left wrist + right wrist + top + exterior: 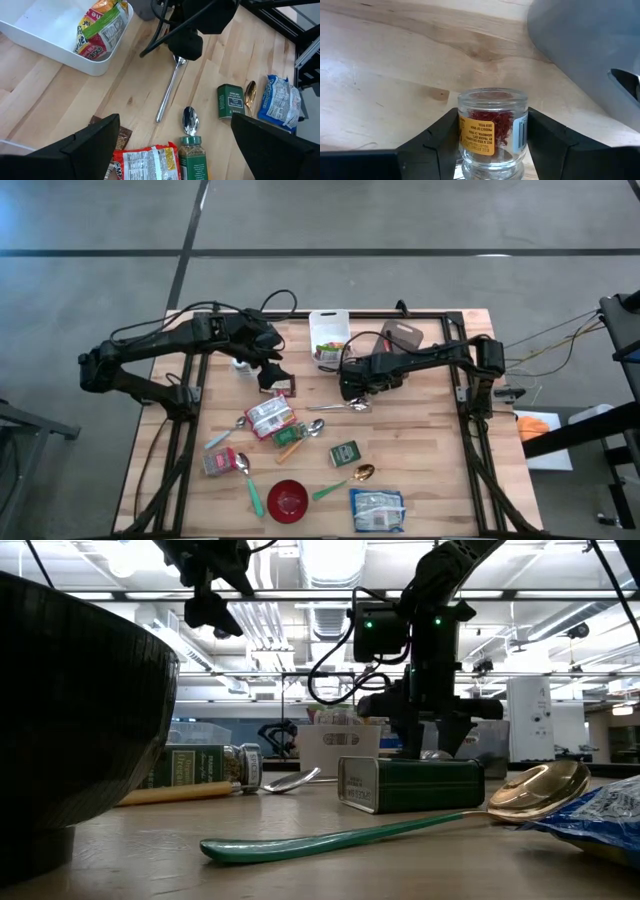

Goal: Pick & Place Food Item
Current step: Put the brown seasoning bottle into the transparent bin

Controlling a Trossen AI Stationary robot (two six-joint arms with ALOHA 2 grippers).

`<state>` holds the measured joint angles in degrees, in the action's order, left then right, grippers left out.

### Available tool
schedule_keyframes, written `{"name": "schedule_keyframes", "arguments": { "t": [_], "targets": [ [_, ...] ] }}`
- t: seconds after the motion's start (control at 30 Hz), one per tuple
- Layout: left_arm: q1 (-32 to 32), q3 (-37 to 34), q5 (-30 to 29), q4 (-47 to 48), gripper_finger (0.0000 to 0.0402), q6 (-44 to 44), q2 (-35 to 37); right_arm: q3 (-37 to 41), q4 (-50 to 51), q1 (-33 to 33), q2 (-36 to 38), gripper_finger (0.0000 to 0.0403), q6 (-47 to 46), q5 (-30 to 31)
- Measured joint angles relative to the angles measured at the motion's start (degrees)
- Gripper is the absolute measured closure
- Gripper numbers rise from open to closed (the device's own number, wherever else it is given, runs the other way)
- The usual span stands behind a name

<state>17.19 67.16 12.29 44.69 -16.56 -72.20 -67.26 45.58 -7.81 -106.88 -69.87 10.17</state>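
Right gripper (492, 145) closing around jar (492, 127), fingers flanking it for lifting; left gripper (170, 145) agape, waiting aloft.

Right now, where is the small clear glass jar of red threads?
The small glass jar stands between the right gripper's two fingers in the right wrist view, on the wooden table, near mid-table just below the white tray in the high view.

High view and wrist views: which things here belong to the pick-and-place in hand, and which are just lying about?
In the job: glass jar of red threads, between the fingers of the right gripper; white tray, probably the drop-off.
Lying about: green tin, red bowl, blue packet, gold spoon, herb jar. The left gripper waits open above the table.
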Motion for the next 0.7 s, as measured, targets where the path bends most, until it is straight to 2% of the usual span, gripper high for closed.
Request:
{"name": "schedule_keyframes", "arguments": {
  "t": [0.27,0.7],
  "targets": [
    [0.00,0.00,0.00,0.37,0.0014,0.00,0.02,-0.86,-0.06,0.07,3.03,0.0220,-0.02,0.02],
    [0.00,0.00,-0.01,0.56,0.0014,-0.58,0.01,-0.85,-2.63,1.85,13.22,0.0220,-2.28,1.40]
  ]
}}
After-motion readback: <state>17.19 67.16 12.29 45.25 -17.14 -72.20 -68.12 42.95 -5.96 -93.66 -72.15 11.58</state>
